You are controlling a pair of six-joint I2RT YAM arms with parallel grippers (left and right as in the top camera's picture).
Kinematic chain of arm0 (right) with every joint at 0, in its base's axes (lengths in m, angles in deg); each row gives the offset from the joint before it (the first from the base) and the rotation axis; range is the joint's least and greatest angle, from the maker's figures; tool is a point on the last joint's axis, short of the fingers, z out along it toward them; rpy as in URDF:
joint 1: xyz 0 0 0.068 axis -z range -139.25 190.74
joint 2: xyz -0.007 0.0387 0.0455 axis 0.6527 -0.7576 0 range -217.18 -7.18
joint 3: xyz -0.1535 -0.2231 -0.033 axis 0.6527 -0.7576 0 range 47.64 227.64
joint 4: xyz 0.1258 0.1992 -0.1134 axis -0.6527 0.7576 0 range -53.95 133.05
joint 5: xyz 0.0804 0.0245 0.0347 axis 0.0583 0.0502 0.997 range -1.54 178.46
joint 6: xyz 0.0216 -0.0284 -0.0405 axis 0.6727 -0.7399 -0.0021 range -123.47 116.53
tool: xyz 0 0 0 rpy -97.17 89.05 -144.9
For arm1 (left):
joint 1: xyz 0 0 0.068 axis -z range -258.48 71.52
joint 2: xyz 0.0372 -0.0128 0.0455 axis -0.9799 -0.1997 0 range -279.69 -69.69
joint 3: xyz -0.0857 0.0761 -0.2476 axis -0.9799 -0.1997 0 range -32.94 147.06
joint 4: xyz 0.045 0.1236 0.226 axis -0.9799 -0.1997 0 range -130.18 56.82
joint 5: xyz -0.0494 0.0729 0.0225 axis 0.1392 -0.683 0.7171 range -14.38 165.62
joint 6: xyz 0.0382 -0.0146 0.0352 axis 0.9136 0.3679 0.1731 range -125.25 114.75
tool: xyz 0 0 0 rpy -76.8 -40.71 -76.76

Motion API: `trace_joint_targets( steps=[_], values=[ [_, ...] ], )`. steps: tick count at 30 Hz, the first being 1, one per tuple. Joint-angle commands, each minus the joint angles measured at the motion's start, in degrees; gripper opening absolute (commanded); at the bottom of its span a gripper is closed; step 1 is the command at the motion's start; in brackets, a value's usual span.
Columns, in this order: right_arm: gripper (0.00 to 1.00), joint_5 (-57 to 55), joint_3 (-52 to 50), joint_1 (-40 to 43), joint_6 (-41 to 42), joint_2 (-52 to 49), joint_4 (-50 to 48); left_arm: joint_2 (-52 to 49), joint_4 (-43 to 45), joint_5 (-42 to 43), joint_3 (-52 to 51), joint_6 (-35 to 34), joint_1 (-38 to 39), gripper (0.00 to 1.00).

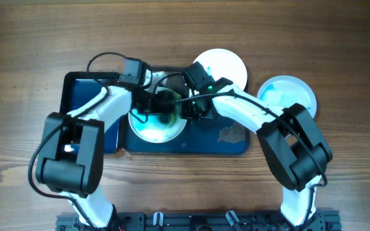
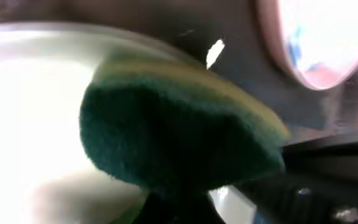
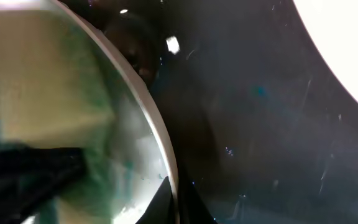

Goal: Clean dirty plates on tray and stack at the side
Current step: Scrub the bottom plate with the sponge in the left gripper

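A white plate smeared with green lies on the dark blue tray. My left gripper is shut on a green and yellow sponge that presses on this plate. My right gripper is shut on the plate's right rim, one finger inside and one outside. A second white plate lies at the tray's back edge and shows in the left wrist view. A third plate with blue smears lies on the table to the right.
A patch of light brown smear marks the tray's right part. The wooden table surrounds the tray. Both arms cross over the tray's middle.
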Motion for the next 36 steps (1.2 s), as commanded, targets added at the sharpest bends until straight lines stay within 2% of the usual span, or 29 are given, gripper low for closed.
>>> trace_joint_targets(
  steps=[1,3,4,5,6,9,11,13,16,17,20,22,24,26,29,31,34,36],
  values=[
    [0.04,1.4,-0.2,-0.2,-1.0,-1.0,-0.5,-0.8,6.0,-3.5,-0.3,-4.1,0.9,0.04],
    [0.04,1.4,-0.2,-0.2,-1.0,-1.0,-0.5,-0.8,7.2,-17.3,-0.3,-11.1,0.9,0.04],
    [0.04,1.4,-0.2,-0.2,-1.0,-1.0,-0.5,-0.8,6.4,-27.3,-0.3,-15.4,0.9,0.04],
    [0.04,1.4,-0.2,-0.2,-1.0,-1.0,-0.5,-0.8,5.6,-31.5,-0.3,-17.2,0.9,0.04],
    [0.04,1.4,-0.2,-0.2,-1.0,-1.0,-0.5,-0.8,3.3,-39.9,-0.3,-20.9,0.9,0.04],
    [0.04,1.4,-0.2,-0.2,-1.0,-1.0,-0.5,-0.8,-4.2,-52.0,-0.3,-27.1,0.9,0.04],
    [0.04,1.4,-0.2,-0.2,-1.0,-1.0,-0.5,-0.8,-7.6,-53.0,-0.3,-27.9,0.9,0.04],
    [0.04,1.4,-0.2,-0.2,-1.0,-1.0,-0.5,-0.8,-9.8,-50.3,-0.3,-26.9,0.9,0.04],
    [0.04,2.9,-0.2,0.3,-1.0,-1.0,0.3,-0.8,-9.9,-31.2,-0.3,-15.3,0.9,0.04],
    [0.04,3.8,-0.2,0.7,-1.2,-1.1,0.7,-0.8,-10.1,-27.6,-0.3,-13.5,0.9,0.04],
    [0.04,11.8,-0.2,3.8,-2.8,-4.2,1.7,-0.8,-12.5,-9.9,-0.3,-6.2,0.9,0.04],
    [0.04,15.4,-0.2,5.2,-3.4,-5.7,0.9,-0.8,-12.6,-2.2,-0.3,-2.8,1.1,0.04],
    [0.04,15.5,-0.2,5.3,-3.6,-5.7,0.4,-0.8,-11.9,0.5,-0.3,-1.1,1.6,0.04],
    [0.04,15.3,-0.2,5.3,-3.6,-5.7,0.3,-0.8,-10.3,-1.0,-0.3,-1.3,1.6,0.04],
    [0.04,15.1,-0.2,5.3,-3.6,-5.7,0.1,-0.8,-7.0,-28.0,-0.3,-20.4,1.6,0.04],
    [0.04,14.9,-0.2,5.3,-3.8,-5.7,0.2,-0.8,-9.7,-49.1,-0.3,-30.9,1.6,0.04],
    [0.04,14.9,-0.2,5.3,-3.7,-5.7,0.1,-0.8,-13.3,-59.3,-0.3,-32.5,1.7,0.04],
    [0.04,14.9,-0.2,5.3,-3.7,-5.7,-0.1,-0.8,-15.2,-58.8,-0.3,-32.2,1.7,0.04]
  ],
)
